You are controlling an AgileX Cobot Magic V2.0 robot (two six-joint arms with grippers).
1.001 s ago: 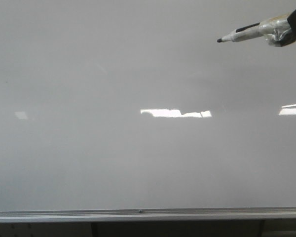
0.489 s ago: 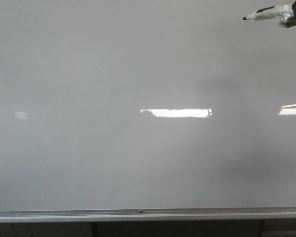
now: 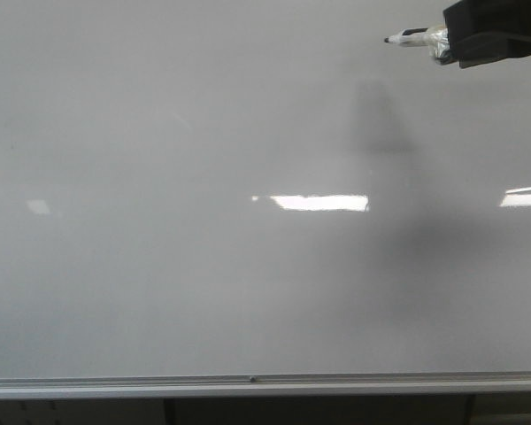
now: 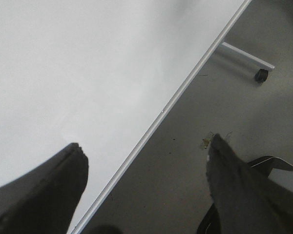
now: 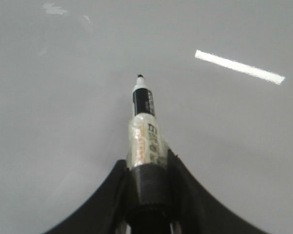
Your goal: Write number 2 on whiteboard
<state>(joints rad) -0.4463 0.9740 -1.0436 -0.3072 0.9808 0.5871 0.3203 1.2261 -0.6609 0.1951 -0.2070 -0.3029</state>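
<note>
The whiteboard (image 3: pixel 159 133) fills the front view, glossy white-grey with a silver bottom rail (image 3: pixel 265 386). No number 2 shows on it. My right gripper (image 3: pixel 456 40) is at the top right, shut on a black-tipped marker (image 3: pixel 411 37) wrapped in clear tape; the tip points left, close to the board. In the right wrist view the marker (image 5: pixel 145 126) sticks out from between the shut fingers (image 5: pixel 149 183) toward the board (image 5: pixel 63 122). My left gripper (image 4: pixel 146 156) is open and empty, over the board's lower edge (image 4: pixel 185 83).
Bright glare patches lie on the board at mid-height (image 3: pixel 319 203) and at the right edge (image 3: pixel 524 196). A grey shadow falls on the board below the marker (image 3: pixel 380 124). The left wrist view shows grey floor (image 4: pixel 195 161) and a stand foot with a castor (image 4: pixel 261 74).
My right gripper with the marker went up toward the top right corner, then came back left and further into view. A shadow has appeared on the board below it.
</note>
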